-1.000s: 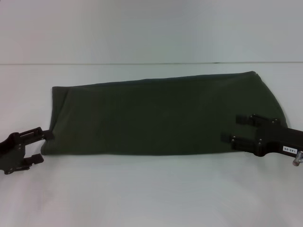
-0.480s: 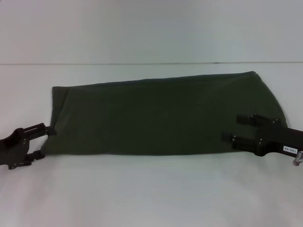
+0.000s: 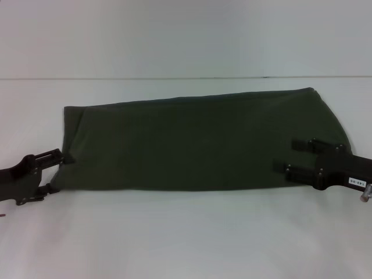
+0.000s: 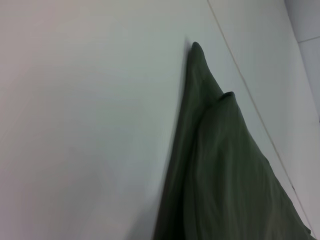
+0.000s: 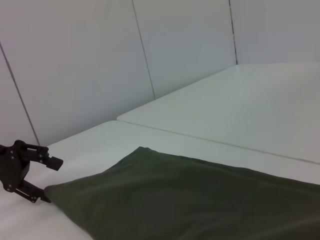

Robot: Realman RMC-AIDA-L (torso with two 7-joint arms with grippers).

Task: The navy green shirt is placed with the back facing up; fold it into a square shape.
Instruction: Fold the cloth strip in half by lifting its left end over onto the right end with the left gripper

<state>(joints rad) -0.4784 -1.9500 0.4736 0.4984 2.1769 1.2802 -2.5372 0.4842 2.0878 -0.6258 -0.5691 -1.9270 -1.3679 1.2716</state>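
At shirt (image 3: pixel 197 142) ends — both grippers, jaws apart.

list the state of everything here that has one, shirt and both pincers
navy green shirt: folded into a long band, plain side up, lying flat on the white table, not yet square
left pincer: open, at the shirt's left near corner, one finger above the edge and one below
right pincer: open, over the shirt's right end, fingers spread above the cloth
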